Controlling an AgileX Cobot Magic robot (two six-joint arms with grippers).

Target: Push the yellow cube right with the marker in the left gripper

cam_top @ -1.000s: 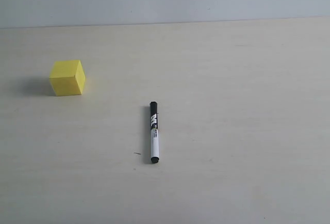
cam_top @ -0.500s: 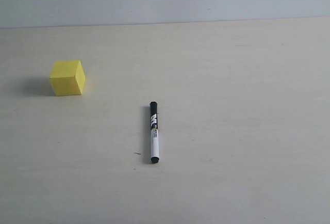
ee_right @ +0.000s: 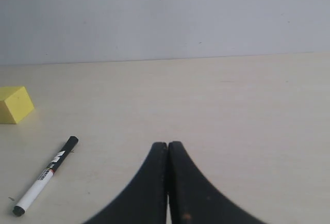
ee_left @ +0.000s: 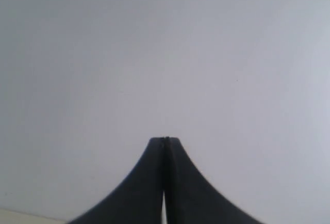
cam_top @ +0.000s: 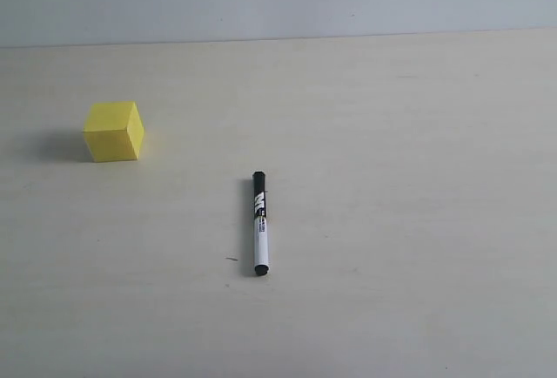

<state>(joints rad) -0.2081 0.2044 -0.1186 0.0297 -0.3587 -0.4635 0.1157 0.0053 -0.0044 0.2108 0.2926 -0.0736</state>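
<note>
Pale table (cam_top: 418, 221), nothing else on it but the two bits. Left gripper (ee_left: 164, 140) is pressed together on nothing, aimed at the wall, so the marker's not in it yet. Right gripper (ee_right: 168, 144) is also pinched closed and empty. Cube (cam_top: 113, 131) sits far left. Marker (cam_top: 259, 223) lies flat mid-table, well apart from it. Risk imo: the slim barrel rolls or skids during the grab, and a crooked grip just spins the cube.

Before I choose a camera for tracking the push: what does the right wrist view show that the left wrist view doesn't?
Right wrist only: the marker lying on the table, the yellow cube, the right gripper. Left wrist only: the left gripper, holding nothing. Both: shut black jaws before a pale wall.
</note>
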